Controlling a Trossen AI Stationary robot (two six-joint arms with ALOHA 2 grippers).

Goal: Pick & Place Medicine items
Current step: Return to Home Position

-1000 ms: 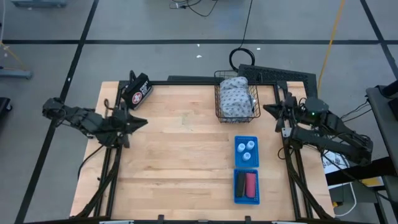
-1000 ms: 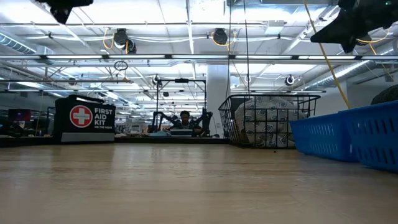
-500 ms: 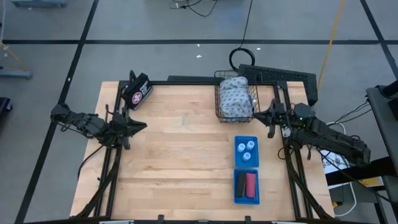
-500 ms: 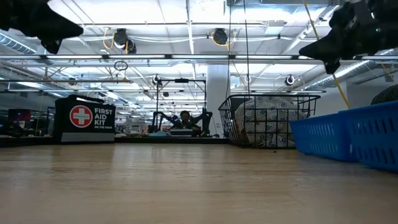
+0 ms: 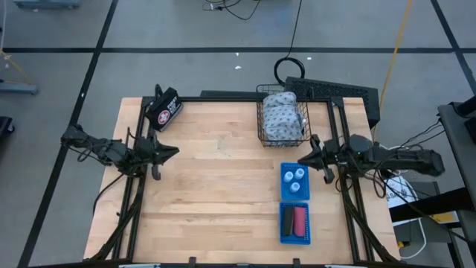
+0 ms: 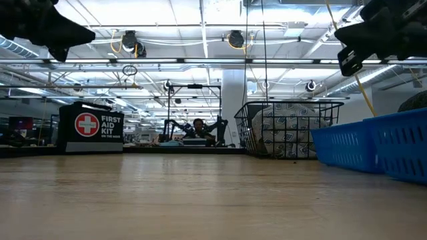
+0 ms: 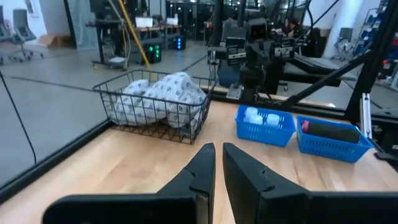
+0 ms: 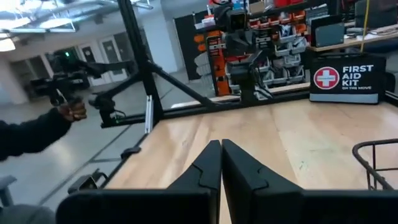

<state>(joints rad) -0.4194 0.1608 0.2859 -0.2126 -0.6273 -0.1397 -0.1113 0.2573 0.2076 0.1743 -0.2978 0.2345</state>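
- Hanging high above the wooden table (image 5: 216, 186), the left gripper (image 5: 172, 151) is well off to the left of the wire basket (image 5: 260, 128), with its tip turned toward the basket's side of the table; its fingers (image 7: 202, 168) lie almost together, only a sliver showing between them, and nothing is in the grip
- The right gripper (image 5: 303, 161) hangs near the basket's front right corner, also raised clear of the boards and pointing back across toward the left arm; its fingers (image 8: 208, 165) are pressed together on nothing
- Inside the basket lies the soft grey-white patterned pouch (image 5: 282, 119), filling most of it
- Just in front of the basket, under its right half, a blue tray (image 5: 303, 195) holds the three white bottles (image 5: 295, 187) (small, round, close together)
- In line with it and farther from the basket, a second blue tray (image 5: 294, 238) holds the black piece (image 5: 287, 219) and the pink piece (image 5: 300, 219), lying side by side with the black one on the left
- Far to the left of the basket, along the same back edge, the black first-aid case (image 5: 165, 109) stands at an angle
- Off the table, away from the basket, a person's dark sleeve (image 8: 31, 134) shows in the right wrist view
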